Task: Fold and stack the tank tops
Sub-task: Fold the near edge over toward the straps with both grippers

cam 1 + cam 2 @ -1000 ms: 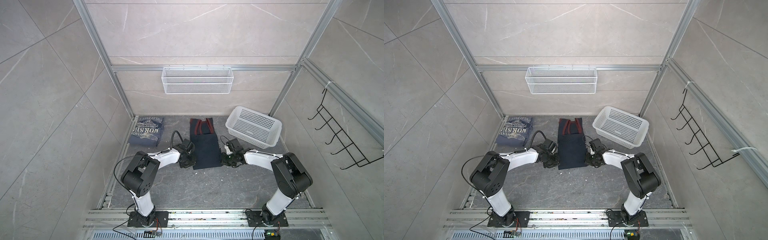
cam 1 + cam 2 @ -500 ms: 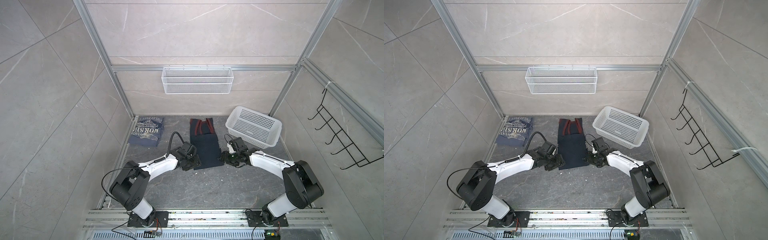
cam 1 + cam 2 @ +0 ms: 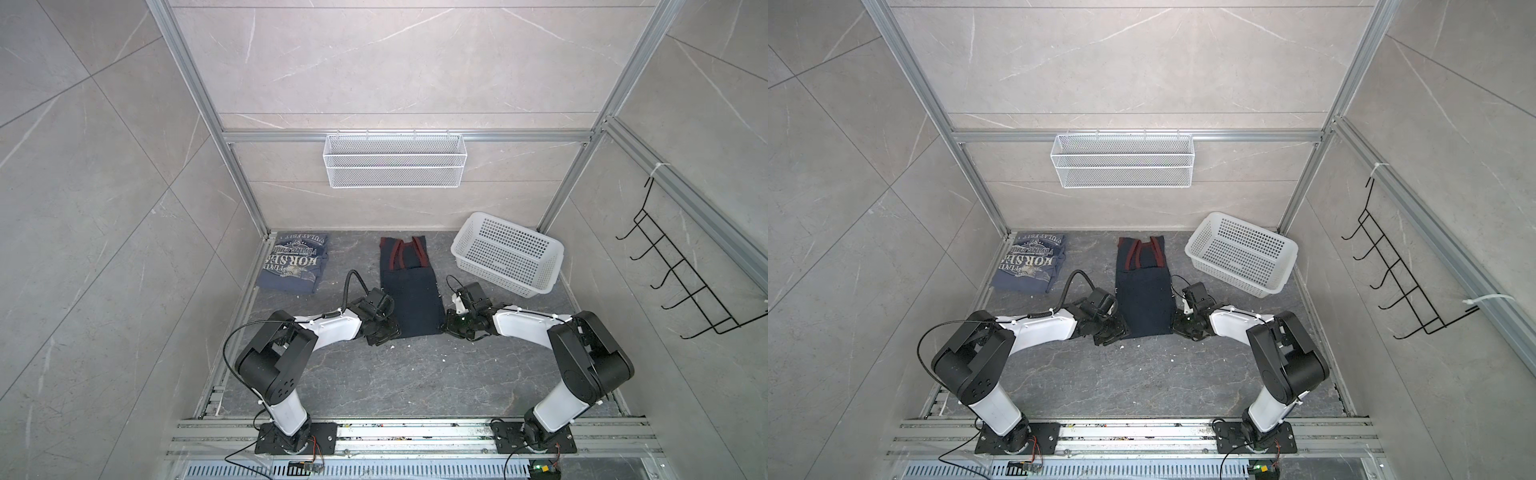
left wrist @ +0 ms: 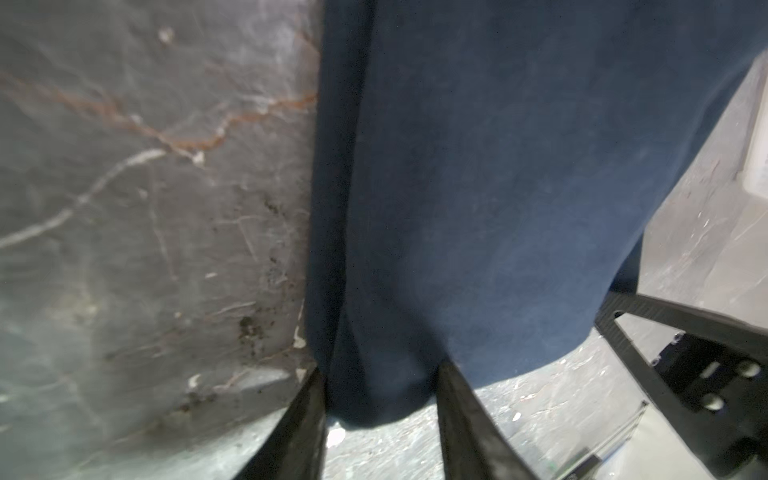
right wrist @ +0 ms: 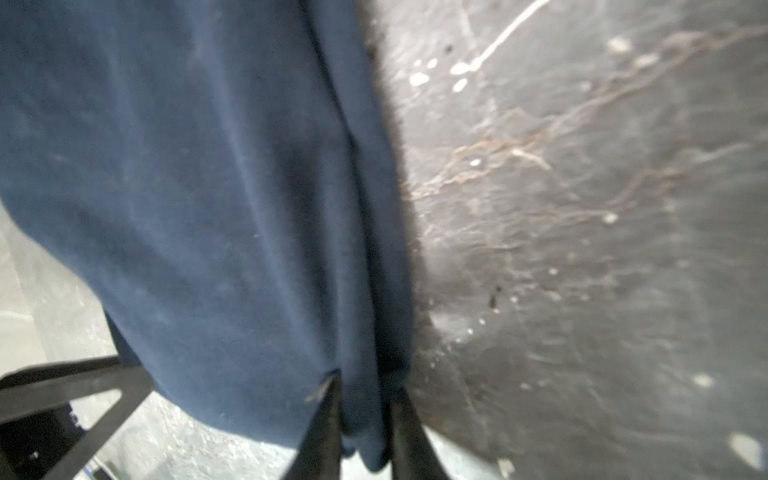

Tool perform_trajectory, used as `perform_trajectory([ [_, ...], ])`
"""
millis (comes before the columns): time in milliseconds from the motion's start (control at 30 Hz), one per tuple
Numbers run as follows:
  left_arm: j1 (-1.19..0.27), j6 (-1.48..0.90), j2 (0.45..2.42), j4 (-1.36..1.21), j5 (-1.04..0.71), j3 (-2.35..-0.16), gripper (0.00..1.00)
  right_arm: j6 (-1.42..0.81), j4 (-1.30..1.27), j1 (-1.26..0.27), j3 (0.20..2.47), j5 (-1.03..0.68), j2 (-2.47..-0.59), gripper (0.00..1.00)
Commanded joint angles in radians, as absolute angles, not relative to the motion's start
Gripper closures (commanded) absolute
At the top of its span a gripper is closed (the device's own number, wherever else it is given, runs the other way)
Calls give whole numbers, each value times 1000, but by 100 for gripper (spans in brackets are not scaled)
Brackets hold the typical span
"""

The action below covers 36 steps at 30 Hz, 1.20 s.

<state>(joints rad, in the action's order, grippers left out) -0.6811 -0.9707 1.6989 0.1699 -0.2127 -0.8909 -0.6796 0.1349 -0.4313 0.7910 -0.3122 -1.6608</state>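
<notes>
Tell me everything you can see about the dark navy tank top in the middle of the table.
The navy tank top is dark blue, soft-looking cloth with maroon-trimmed straps at its far end. Folded into a narrow strip, it lies lengthwise on the grey table. The left claw and right claw are each closing around one near corner, bunching it slightly off the surface.
</notes>
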Motion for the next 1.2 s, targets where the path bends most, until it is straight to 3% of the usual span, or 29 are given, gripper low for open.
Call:
perform_trajectory([
  [0, -689, -982, 1713, 166, -214, -886, 69, -698, 158, -436, 747, -319, -1641, 90],
  [167, -695, -975, 1649, 210, -166, -870, 90, -710, 184, -445, 711, -300, -1557, 99],
  [300, -724, -978, 1543, 286, -110, -850, 99, -736, 245, -463, 676, -283, -1450, 100],
  [533, -828, -1052, 1295, 439, -5, -817, 100, -807, 442, -532, 652, -240, -1187, 100],
  [733, -872, -1067, 1159, 528, 58, -918, 100, -829, 638, -551, 790, -215, -1008, 100],
  [933, -872, -1012, 1171, 559, 77, -1081, 100, -786, 740, -551, 1004, -179, -1043, 100],
  [1167, -796, -954, 1328, 546, 74, -1246, 100, -732, 719, -533, 1176, -99, -1207, 100],
])
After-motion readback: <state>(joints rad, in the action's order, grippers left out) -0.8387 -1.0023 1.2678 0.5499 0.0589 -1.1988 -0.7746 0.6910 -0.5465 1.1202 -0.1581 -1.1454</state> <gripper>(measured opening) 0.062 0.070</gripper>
